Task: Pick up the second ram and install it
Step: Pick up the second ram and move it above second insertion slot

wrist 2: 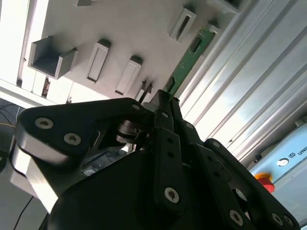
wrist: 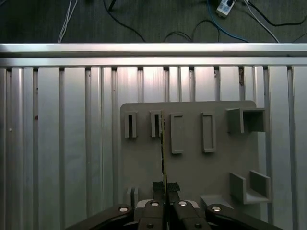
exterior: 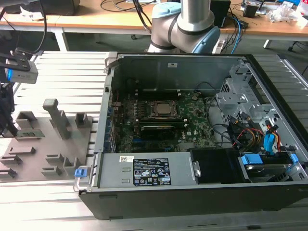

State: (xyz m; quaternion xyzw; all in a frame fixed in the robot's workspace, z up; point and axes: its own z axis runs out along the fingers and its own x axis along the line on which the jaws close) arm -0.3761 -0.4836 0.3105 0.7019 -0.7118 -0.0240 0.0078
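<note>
The second ram [exterior: 30, 133] is a thin green stick held on edge above the grey holder plate [exterior: 53, 149], at the exterior view's left. The first wrist view shows it edge-on [wrist: 163, 148], and the second wrist view shows its green face with dark chips [wrist 2: 189, 57]. My gripper [exterior: 10, 128] is at the stick's near end, with its black fingers [wrist: 173, 189] shut against both faces of the board. The far end of the stick is clear of the plate's small slotted blocks [wrist: 156, 124]. The large green motherboard [exterior: 163, 127] lies inside the open computer case [exterior: 192, 192].
The holder plate carries several raised grey blocks and brackets [exterior: 54, 115]. It rests on a ribbed aluminium table [wrist: 62, 143]. Cables, drive cages and a power supply [exterior: 149, 171] crowd the case. The arm's base [exterior: 185, 24] stands behind the case, with desks beyond.
</note>
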